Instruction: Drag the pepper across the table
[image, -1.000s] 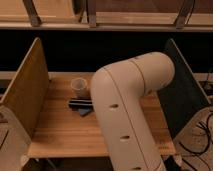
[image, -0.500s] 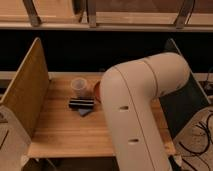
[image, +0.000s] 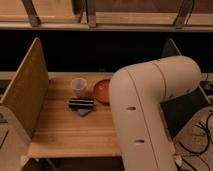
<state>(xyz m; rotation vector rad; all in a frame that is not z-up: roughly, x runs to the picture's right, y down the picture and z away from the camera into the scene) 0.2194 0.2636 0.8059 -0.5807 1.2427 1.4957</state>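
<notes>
cream plastic arm (image: 150, 115): fills the lower right and centre right of the frame, nearest the camera, bending at an elbow in the right middle and hiding much of what lies behind it.
gripper: not in view; it lies somewhere past the arm's bulk, so whether it is wide, narrow or holding anything cannot be told.
table (image: 70, 132): honey-coloured planks, lower left to centre; the near strip of wood in the lower left shows nothing resting on it.
left panel (image: 27, 90): a tall wooden board standing on edge along the table's left side.
dark bar-shaped object (image: 81, 103): centre of the frame, lying flat, on or just against a small grey-blue piece (image: 84, 112); what either is cannot be told.
clear cup (image: 78, 86): upright, just behind the dark object, toward the upper centre.
orange-red dish (image: 102, 91): just right of the cup, its right edge cut off by the arm.
right panel (image: 172, 50): a dark board, upper right, partly behind the arm.
pepper: not identifiable in this view; if it is on the table it is likely behind the arm.
progress: judged from this view alone, no contact with the pepper can be confirmed, but the arm is moving low across the planks, so the pull appears under way.
</notes>
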